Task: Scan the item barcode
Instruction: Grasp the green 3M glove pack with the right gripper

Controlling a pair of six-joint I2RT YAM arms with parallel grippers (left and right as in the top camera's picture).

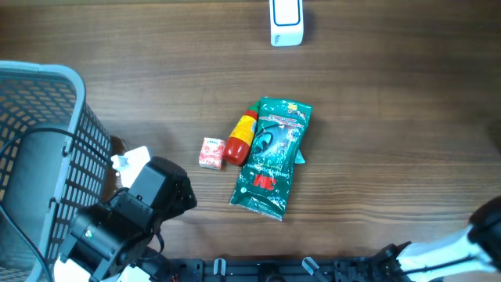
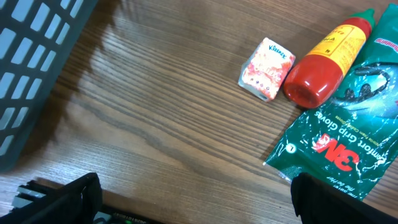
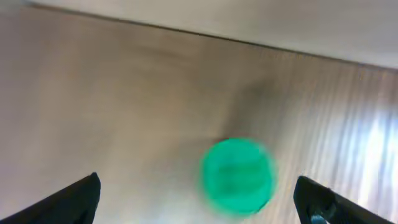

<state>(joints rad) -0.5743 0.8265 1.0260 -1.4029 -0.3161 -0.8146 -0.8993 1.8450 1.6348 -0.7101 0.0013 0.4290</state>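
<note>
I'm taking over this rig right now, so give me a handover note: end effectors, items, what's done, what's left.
Left end effector: open, empty, above bare table beside the basket.
Right end effector: open, gripping nothing; a blurred green round thing shows below it.
Tissue pack, bottle and glove packet lie together mid-table; scanner stands at the far edge.
Done: apparently nothing; no item is lifted.
Left: grasp an item, show its barcode to the scanner.

A brown wood-grain table (image 1: pixel 391 94) fills the views; a blurred pale band (image 3: pixel 249 18) beyond may be floor.
</note>
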